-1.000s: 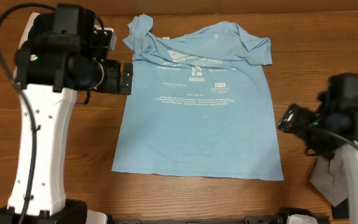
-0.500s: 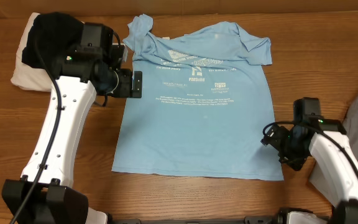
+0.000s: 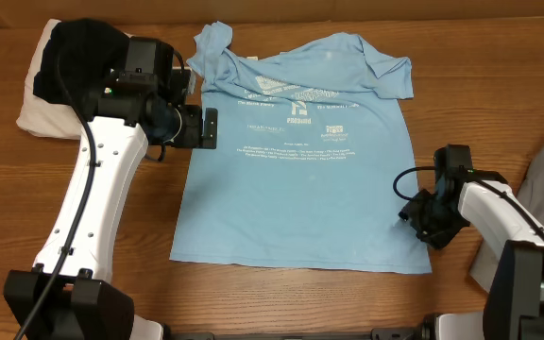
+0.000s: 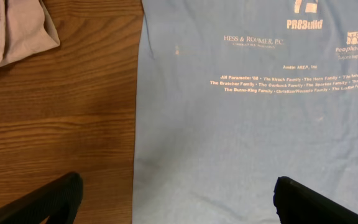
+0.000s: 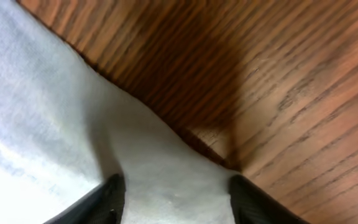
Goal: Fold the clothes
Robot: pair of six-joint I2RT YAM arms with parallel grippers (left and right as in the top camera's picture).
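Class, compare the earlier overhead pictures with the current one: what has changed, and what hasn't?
The right gripper moved left to the right edge of the T-shirt and now straddles it. The left gripper edged right to the left edge, open. The T-shirt stayed flat.

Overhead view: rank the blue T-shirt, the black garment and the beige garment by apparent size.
1. Blue T-shirt, clearly the largest.
2-3. Black garment and beige garment: similar visible patches. The black one lies over the beige, so they are left unranked.
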